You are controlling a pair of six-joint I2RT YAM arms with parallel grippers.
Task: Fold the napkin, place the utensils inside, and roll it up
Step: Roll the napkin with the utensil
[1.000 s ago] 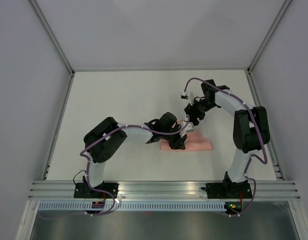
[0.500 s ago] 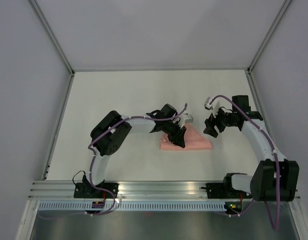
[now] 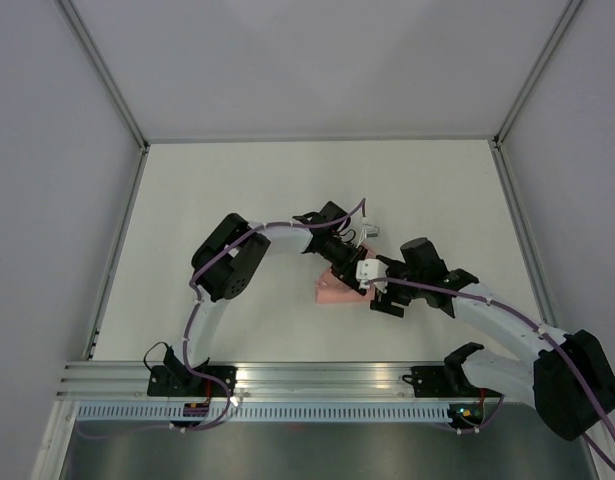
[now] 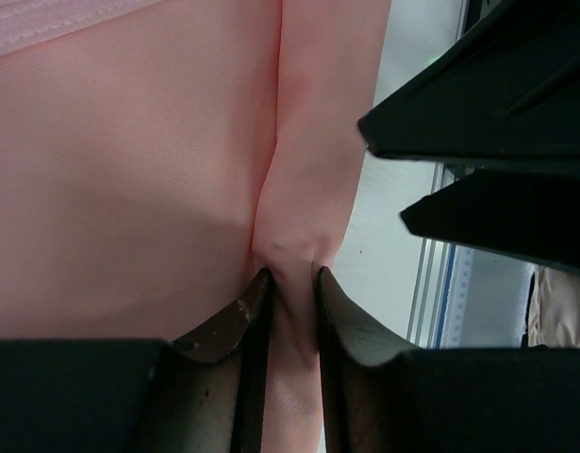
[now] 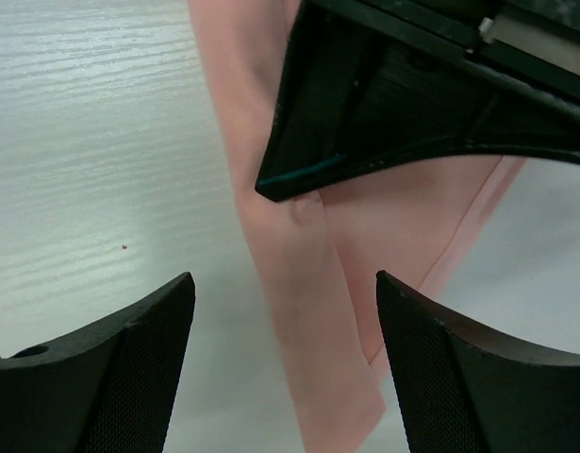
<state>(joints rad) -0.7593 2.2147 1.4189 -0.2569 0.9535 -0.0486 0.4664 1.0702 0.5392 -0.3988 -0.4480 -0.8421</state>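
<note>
Napkin on table, centre-front, under the 2 grippers. Left gripper clamped on raised napkin ridge. Right gripper jaws wide apart, straddling folded strip. Recommended: hold left pinch firm; lower right jaws squarely, capture all layers before pulling.

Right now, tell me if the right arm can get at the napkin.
Probably yes: the right gripper hangs open directly over the napkin, at its folded edge, with nothing between them. The left gripper pinches the cloth just beyond, so room there is tight.
</note>
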